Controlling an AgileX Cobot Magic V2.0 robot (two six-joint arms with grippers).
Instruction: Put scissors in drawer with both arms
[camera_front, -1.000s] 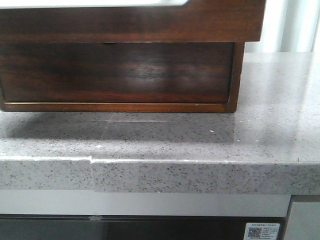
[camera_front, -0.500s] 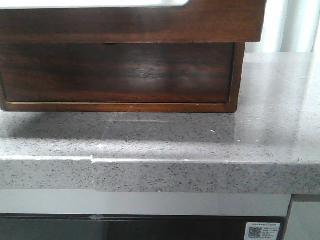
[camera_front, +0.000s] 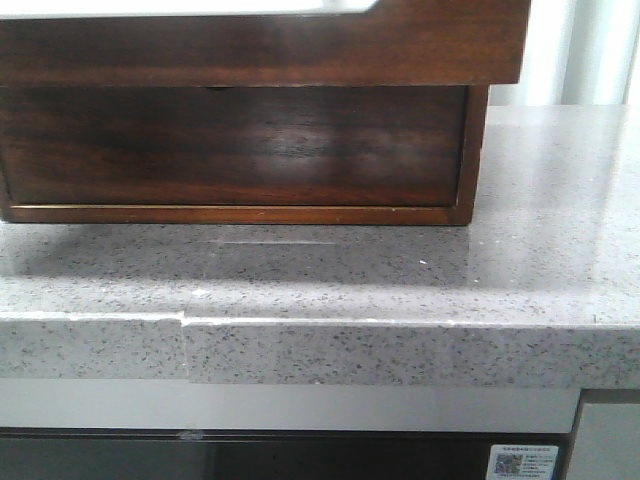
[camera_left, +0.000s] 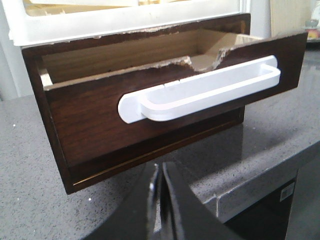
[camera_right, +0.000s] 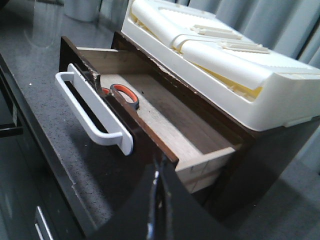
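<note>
The drawer (camera_right: 170, 117) is pulled out of the dark wooden box (camera_front: 240, 150), and its pale wood floor shows. The scissors (camera_right: 125, 95), a grey loop with orange-red trim, lie inside it just behind the drawer front. The drawer front (camera_left: 100, 125) carries a white bar handle (camera_left: 200, 92), also seen in the right wrist view (camera_right: 95, 125). My left gripper (camera_left: 159, 172) is shut and empty, low over the counter in front of the drawer front. My right gripper (camera_right: 159, 175) is shut and empty, beside the drawer's open side corner. Neither gripper shows in the front view.
A white foam tray (camera_right: 225, 65) lies on top of the box. The box stands on a grey speckled stone counter (camera_front: 400, 280) with a front edge (camera_front: 400, 350) and dark cabinet fronts below. The drawer front's top edge is chipped (camera_left: 200, 57).
</note>
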